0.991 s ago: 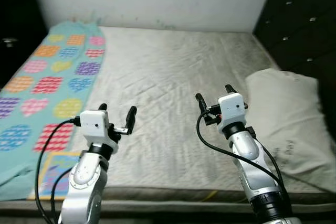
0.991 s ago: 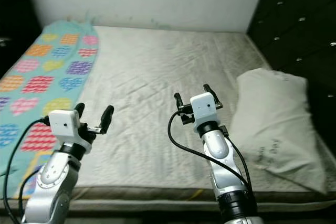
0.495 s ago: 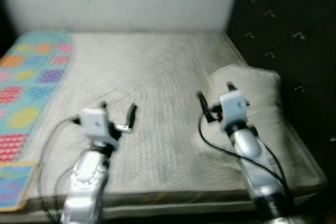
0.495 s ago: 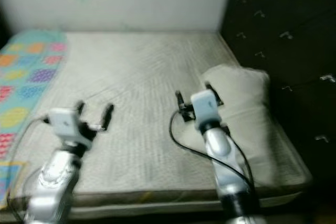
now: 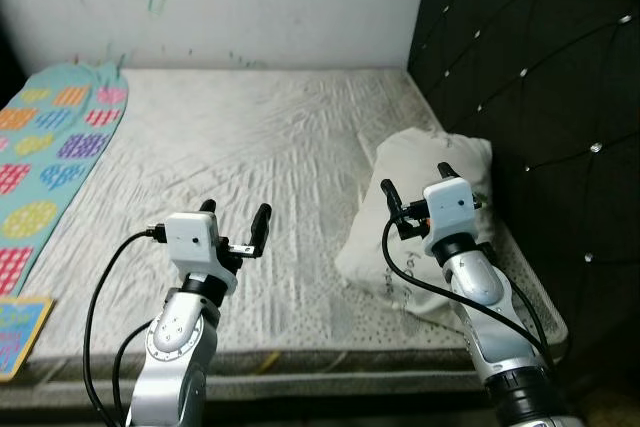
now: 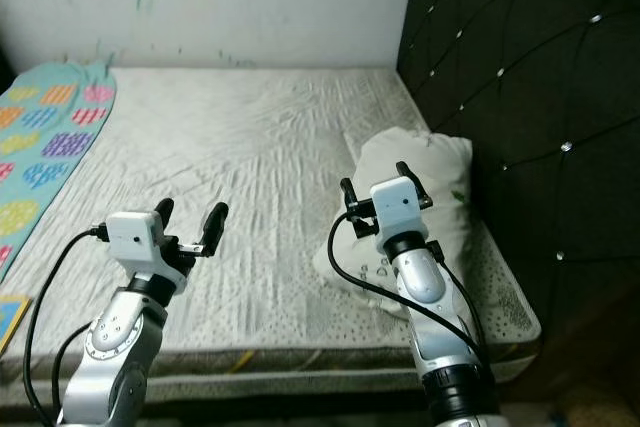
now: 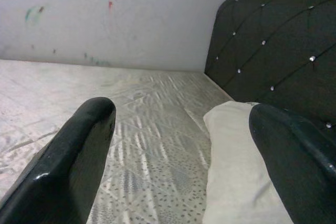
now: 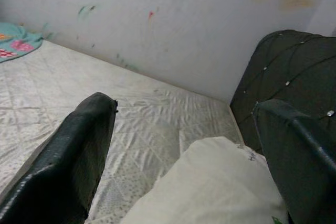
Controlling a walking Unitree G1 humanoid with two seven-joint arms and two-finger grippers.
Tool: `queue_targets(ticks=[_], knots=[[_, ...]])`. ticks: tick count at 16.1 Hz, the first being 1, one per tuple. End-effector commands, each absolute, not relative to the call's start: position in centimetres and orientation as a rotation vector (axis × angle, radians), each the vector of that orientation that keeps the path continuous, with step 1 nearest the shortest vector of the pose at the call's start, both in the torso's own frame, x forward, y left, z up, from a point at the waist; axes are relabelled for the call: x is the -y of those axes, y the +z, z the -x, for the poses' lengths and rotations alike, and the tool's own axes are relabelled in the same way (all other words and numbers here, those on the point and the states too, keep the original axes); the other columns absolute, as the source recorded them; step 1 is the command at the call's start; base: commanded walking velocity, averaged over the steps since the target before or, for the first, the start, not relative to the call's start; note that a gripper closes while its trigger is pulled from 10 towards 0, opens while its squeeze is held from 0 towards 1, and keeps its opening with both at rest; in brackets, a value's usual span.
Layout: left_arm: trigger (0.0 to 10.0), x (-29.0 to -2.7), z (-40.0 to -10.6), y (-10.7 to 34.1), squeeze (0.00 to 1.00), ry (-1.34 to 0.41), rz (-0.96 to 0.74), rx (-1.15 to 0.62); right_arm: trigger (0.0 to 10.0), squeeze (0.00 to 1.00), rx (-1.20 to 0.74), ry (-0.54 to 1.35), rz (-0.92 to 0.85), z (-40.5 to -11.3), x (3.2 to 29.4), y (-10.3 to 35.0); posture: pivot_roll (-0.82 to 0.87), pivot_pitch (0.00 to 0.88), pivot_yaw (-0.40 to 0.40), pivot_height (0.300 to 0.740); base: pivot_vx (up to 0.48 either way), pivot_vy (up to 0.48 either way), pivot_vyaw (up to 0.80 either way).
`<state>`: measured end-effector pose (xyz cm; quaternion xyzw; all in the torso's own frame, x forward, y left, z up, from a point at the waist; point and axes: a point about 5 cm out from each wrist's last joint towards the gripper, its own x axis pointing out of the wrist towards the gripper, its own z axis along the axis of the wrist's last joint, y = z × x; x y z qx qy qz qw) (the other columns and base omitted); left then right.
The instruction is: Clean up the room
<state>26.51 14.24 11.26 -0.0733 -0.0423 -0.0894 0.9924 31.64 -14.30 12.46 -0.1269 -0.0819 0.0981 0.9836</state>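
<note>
Both grippers hover with fingers spread: the left gripper (image 5: 235, 220) over the quilted mattress (image 5: 260, 137), the right gripper (image 5: 415, 180) above a soft, rumpled white pillow (image 5: 425, 157) beside the tufted black headboard (image 5: 540, 77).

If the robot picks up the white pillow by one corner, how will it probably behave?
The pillow looks soft and creased, so it would probably sag and fold, not stay flat. It seems plump yet likely light for its size. Its cloth cover should give the fingers fair grip, though the open right gripper might pinch only fabric.
</note>
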Motion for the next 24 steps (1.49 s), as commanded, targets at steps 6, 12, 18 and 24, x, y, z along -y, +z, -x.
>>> queue_targets(ticks=[6,12,18,24], knots=[[10.0,-14.27,-26.54,11.47,0.0,-0.17,0.132,0.091,10.0,0.0,0.182,0.211,0.268,-31.81,14.13,13.05,-0.03,0.0,-0.025,0.74,0.0,0.0,0.0],[10.0,-14.21,-26.63,11.42,0.0,-0.174,0.136,0.089,10.0,0.0,0.187,0.212,0.267,-31.96,14.16,13.18,-0.03,0.0,-0.025,0.74,0.0,-0.189,0.0],[10.0,-14.29,-26.64,11.39,0.0,-0.169,0.134,0.087,10.0,0.0,0.186,0.21,0.265,-31.93,14.16,13.16,-0.03,0.0,-0.023,0.74,0.0,-0.304,0.0],[10.0,-13.94,-26.61,11.75,0.0,-0.215,0.152,0.114,10.0,0.0,0.186,0.205,0.268,-31.9,14.33,13.19,-0.03,0.0,-0.021,0.74,0.0,0.0,0.0]])
